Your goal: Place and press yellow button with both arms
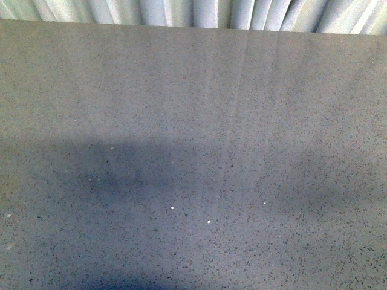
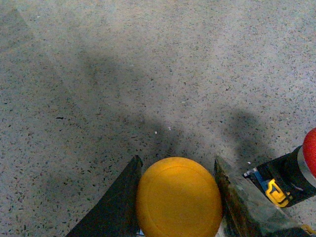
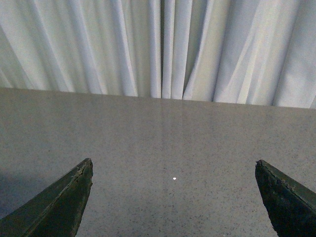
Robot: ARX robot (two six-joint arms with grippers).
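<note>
- Left tool [image 2: 177, 163]: one finger on each side of yellow button [image 2: 178, 200], both touching cap. It is pinching it.
- Round cap faces wrist camera and hides stem. Long axis likely points away from camera, down at worktop [image 2: 123, 74]. Cannot tell if base touches worktop.
- Red button [image 2: 310, 153]: just beside, outside one finger.
- Right tool [image 3: 173, 161]: fingers spread wide, nothing between, faces curtain [image 3: 163, 44]. No button in its view.
- Left arm is nearer one.
- Count: one yellow button, one red button, two tools.
- Front view: no arm, no button.
</note>
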